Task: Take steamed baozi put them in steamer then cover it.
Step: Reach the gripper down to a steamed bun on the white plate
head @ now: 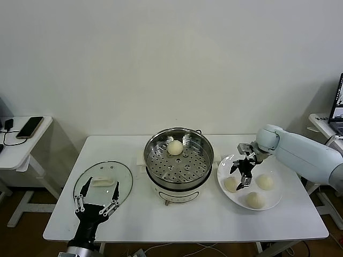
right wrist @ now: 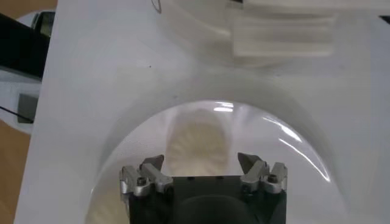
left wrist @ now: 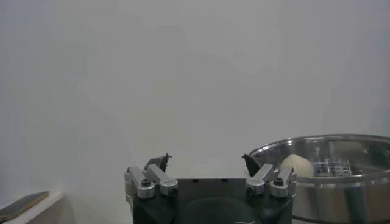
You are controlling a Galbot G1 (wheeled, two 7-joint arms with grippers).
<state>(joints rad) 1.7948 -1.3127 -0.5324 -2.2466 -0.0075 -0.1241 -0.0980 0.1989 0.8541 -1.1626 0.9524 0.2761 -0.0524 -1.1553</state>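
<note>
- Over the white plate (head: pixel 271 202) on the right, the right gripper (head: pixel 242 172) hangs with fingers apart, above three steamed baozi (head: pixel 231 184).
- One bun (head: pixel 174 148) sits in the steamer (head: pixel 199 174).
- At near left, the left gripper (head: pixel 97 199) waits, spread wide, beside the glass lid (head: pixel 123 176).

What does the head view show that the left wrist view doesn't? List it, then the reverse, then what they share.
Only the head view: the glass lid on the table, the plate holding three steamed baozi, and the open right end effector above them. Only the left wrist view: nothing of note beyond a close look at the open left end effector. Both: the steamer with one baozi inside, the left end effector, and the phone on the side table.
</note>
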